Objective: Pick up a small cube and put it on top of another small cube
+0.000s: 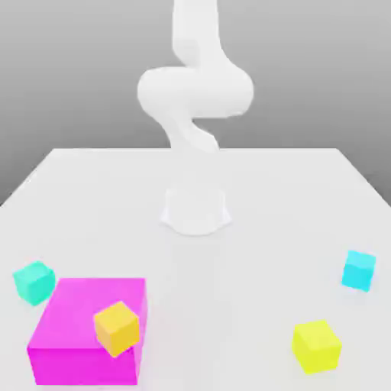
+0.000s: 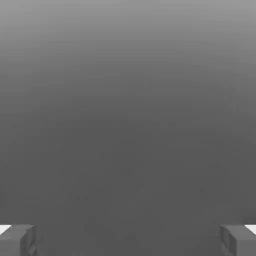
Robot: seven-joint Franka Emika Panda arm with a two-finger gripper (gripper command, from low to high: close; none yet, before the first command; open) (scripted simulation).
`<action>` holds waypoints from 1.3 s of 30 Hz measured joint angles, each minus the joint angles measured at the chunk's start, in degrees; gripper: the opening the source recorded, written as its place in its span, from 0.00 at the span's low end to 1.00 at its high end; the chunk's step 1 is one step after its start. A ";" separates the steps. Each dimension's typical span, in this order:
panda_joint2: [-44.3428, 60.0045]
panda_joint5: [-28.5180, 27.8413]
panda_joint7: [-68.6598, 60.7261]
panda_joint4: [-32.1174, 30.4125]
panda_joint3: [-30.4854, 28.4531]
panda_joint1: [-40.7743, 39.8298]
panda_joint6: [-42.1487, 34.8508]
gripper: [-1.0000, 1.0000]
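Over toward the exterior view's right, near the front of the white table [image 1: 229, 290], sits the lemon-yellow cube [image 1: 316, 347], which I take as the one to grab, with the sky-blue cube [image 1: 358, 270] farther back beside the edge. The teal cube [image 1: 34, 282], the one I'd guess it gets stacked on, is way across on the exterior view's left, just by the big magenta block [image 1: 92, 313]. There's also an orange-yellow cube [image 1: 117, 328] at that block, easy to mix up with the yellow one, so picking the wrong cube is a real risk imo. As for the tool [image 2: 128, 241], the hand view has its two fingers spread wide apart with nothing between them, so nothing's been grabbed yet. Looks to me like we're at the very first step, the approach. Next move: bring the arm [image 1: 195, 92] over the yellow cube, turn the tool so the fingers line up with two opposite faces (the cube looks a bit rotated), then go down and close. After that it's a long carry across, and I'd keep it high enough to clear the magenta block.
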 joint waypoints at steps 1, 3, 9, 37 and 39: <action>2.26 0.48 0.04 -0.41 0.27 0.58 0.91 0.50; 6.54 1.36 0.14 -1.18 0.92 1.61 2.62 0.50; 19.01 3.05 1.05 -3.43 3.48 4.36 7.62 0.50; 64.75 -9.24 15.90 -7.65 4.77 16.22 30.46 0.00; 62.66 -8.70 15.46 -8.06 5.40 15.73 28.76 0.00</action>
